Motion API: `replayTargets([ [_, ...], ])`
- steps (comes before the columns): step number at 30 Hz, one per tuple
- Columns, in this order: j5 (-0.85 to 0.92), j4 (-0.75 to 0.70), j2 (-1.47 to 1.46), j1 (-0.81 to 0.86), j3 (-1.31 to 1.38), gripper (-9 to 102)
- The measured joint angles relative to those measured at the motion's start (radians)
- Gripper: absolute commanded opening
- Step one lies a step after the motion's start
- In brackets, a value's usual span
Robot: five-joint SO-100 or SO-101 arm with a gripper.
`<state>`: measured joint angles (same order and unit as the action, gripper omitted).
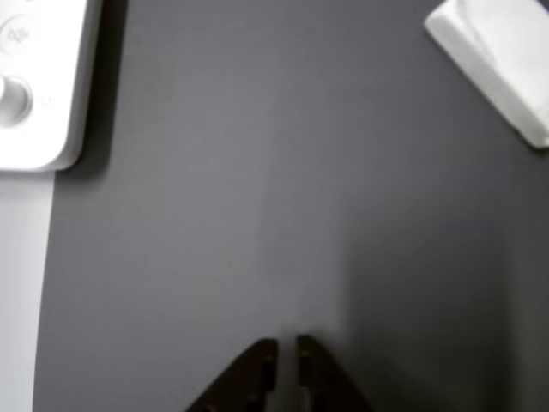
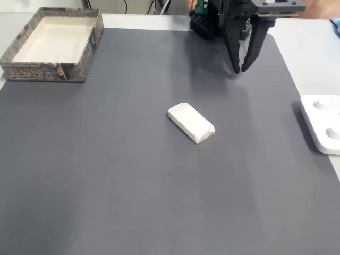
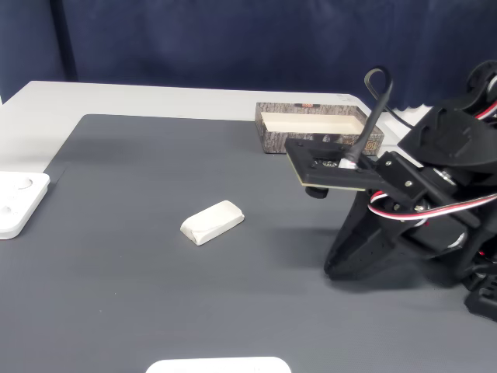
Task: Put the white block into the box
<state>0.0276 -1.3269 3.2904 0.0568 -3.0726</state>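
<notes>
Fixed view: claw (image 2: 244, 69) slightly parted, empty, at 1 o'clock from white block (image 2: 191, 122); box (image 2: 32, 70) at 10 o'clock.

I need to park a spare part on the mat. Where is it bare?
Bare mat lies between the box and the white block, and across the whole near half below the block. It is tighter by the hand and the white device.
</notes>
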Motion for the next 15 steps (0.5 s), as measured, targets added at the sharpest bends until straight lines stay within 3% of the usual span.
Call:
replayTargets([
  [6, -0.031, 0.012, -0.132, 0.041, 0.017, -2],
  [15, -0.241, 0.018, -0.522, 0.190, 0.265, -2],
])
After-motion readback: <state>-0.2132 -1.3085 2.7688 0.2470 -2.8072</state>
